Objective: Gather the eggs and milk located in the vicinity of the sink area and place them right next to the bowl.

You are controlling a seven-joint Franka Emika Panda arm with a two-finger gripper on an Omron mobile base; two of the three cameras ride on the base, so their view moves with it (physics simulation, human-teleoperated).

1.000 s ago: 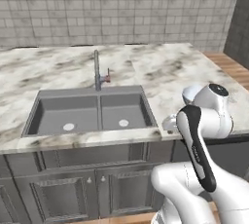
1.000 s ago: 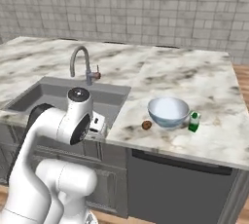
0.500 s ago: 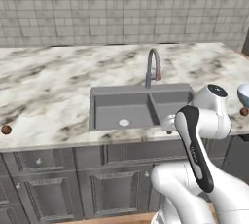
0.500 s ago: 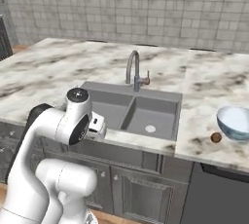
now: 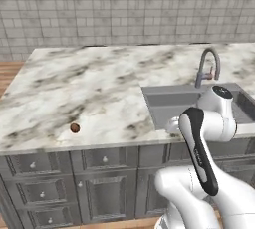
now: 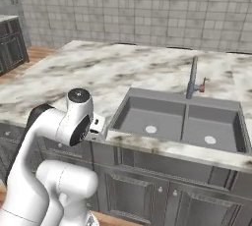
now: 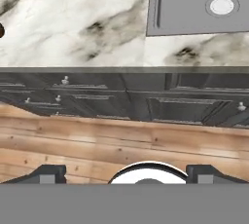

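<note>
A small brown egg (image 5: 74,128) lies alone on the marbled counter (image 5: 89,88), close to the counter's front edge and toward its left end, well apart from the sink (image 5: 172,102). The sink is a grey recessed basin set into the right part of the counter, with a curved grey faucet (image 5: 206,66) and a reddish handle standing at its back rim. From the right base view both basins of the sink (image 6: 179,119) show, each with a pale round drain, and the faucet (image 6: 193,78) rises between them at the rear. The white arm is folded in front of the counter's front edge, beside the sink's near left corner. The tool (image 7: 125,174) hangs out past that front edge over the wooden floor (image 7: 97,145), facing the dark cabinet drawers (image 7: 87,103); its two dark tips stand wide apart with nothing between them. At the far left edge of the hand view a dark brown speck, probably the egg (image 7: 1,30), sits on the counter.
</note>
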